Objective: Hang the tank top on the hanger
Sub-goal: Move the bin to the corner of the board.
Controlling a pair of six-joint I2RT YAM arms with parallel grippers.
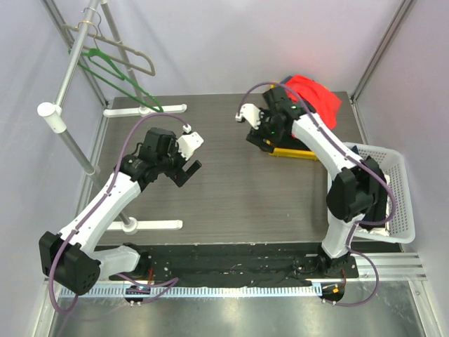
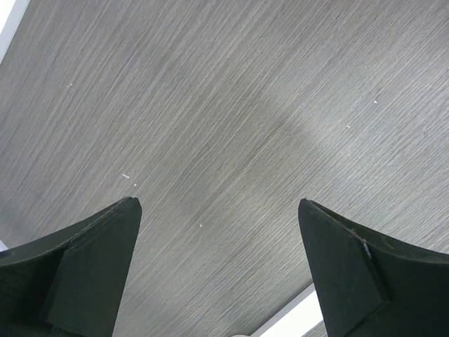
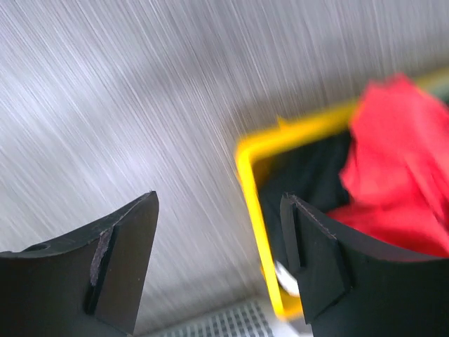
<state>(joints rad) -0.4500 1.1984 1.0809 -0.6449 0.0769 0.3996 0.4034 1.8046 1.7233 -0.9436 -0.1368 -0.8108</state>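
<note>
The red tank top [image 1: 317, 95] lies bunched in a yellow bin [image 1: 291, 151] at the back right; in the right wrist view it [image 3: 396, 168] fills the bin's right side over dark cloth. The green hanger [image 1: 116, 78] hangs by its hook on the rack's rail at the back left. My right gripper [image 1: 257, 140] is open and empty, hovering at the bin's left rim [image 3: 245, 165]. My left gripper [image 1: 188, 166] is open and empty over bare table at the left of centre, showing only wood grain between its fingers [image 2: 98, 267].
A grey-beige hanger [image 1: 119, 53] hangs above the green one on the white rack [image 1: 66, 133], whose white feet [image 1: 144, 110] lie on the table. A white mesh basket [image 1: 396, 189] stands at the right edge. Dark clothes [image 3: 309, 175] lie in the bin.
</note>
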